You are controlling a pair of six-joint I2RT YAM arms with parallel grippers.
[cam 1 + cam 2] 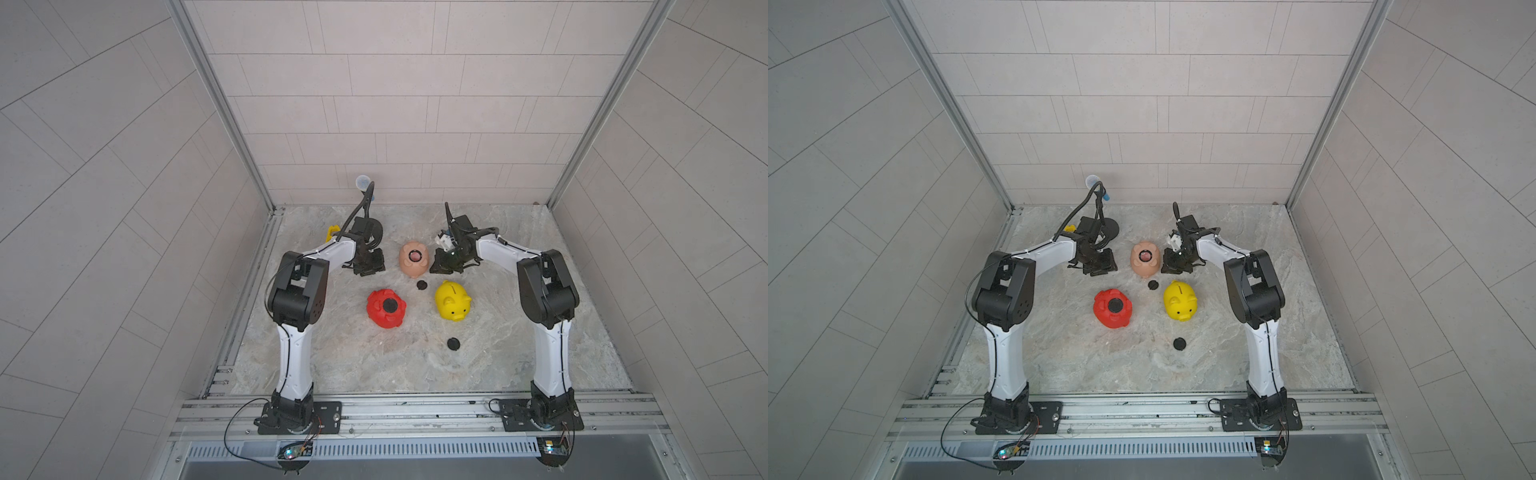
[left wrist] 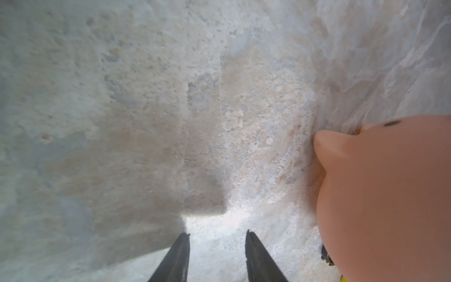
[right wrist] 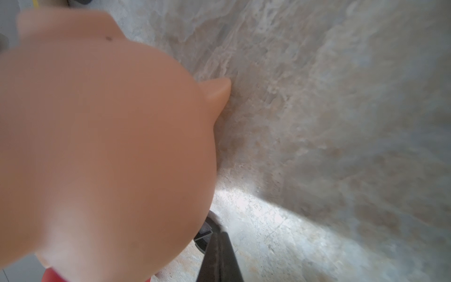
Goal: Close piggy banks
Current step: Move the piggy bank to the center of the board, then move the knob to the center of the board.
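pink pig (image 1: 414, 259): belly up, hole open
left claw (image 2: 217, 234): beside pink pig, parted, empty
right claw (image 3: 220, 244): pink pig's other side, clenched
plug (image 1: 422, 284): near pink pig

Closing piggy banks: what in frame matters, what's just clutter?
Job:
- red pig, plug already in
- peach pig, hole open
- yellow pig
- black plug by the peach pig
- black plug nearer the front

Lying about:
- yellow object at the back
- round pale-blue thing by the back wall
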